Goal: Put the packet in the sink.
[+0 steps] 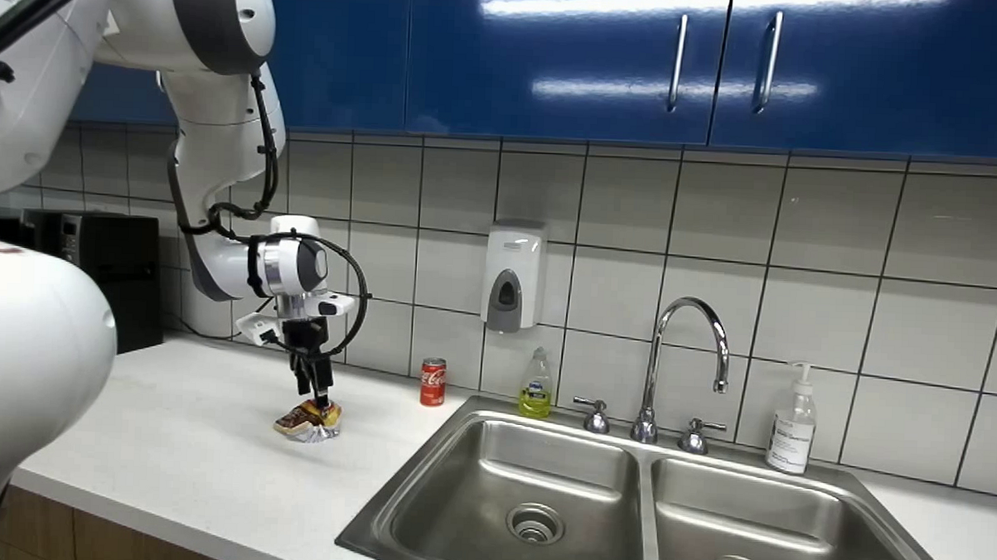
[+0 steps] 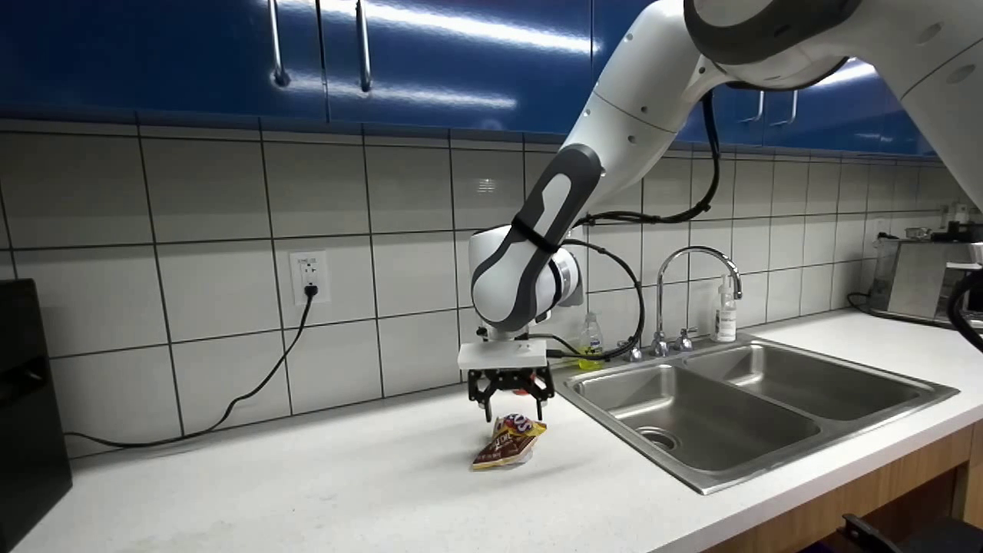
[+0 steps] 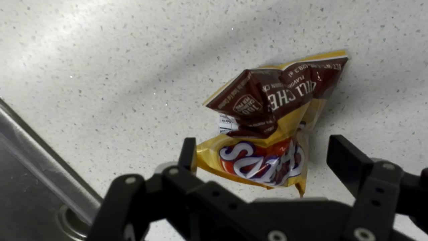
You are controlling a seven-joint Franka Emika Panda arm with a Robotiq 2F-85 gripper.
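Note:
The packet, crinkled in yellow, red, brown and white, lies on the white counter; it shows in both exterior views and in the wrist view. My gripper points down at it. In the wrist view the gripper is open, with the packet's yellow and red end between the fingers. The left finger is at the packet's corner; whether it touches I cannot tell. The right finger stands apart from it. The steel double-basin sink is beside the packet; its edge also shows in the wrist view.
A red can stands by the wall near the sink's corner. A dish soap bottle, chrome gooseneck faucet and pump bottle stand along the sink's back. A soap dispenser hangs on the wall. A black box stands on the counter.

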